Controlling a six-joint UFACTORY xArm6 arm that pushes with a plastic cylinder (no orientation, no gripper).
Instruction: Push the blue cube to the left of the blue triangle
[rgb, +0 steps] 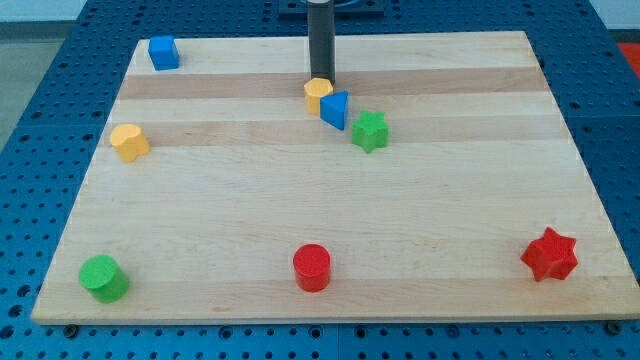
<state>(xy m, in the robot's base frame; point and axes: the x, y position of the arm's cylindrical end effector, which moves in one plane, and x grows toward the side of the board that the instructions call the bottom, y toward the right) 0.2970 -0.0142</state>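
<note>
The blue cube (163, 52) sits near the board's top left corner. The blue triangle (336, 108) stands near the top middle, touching a yellow block (317, 93) on its left. My tip (321, 78) is the lower end of the dark rod, low down just behind the yellow block, far to the right of the blue cube.
A green star (370, 131) lies just right of the blue triangle. A yellow heart-like block (129, 142) is at the left. A green cylinder (104, 277), a red cylinder (312, 267) and a red star (550, 255) line the bottom. The wooden board (450, 200) lies on a blue pegboard.
</note>
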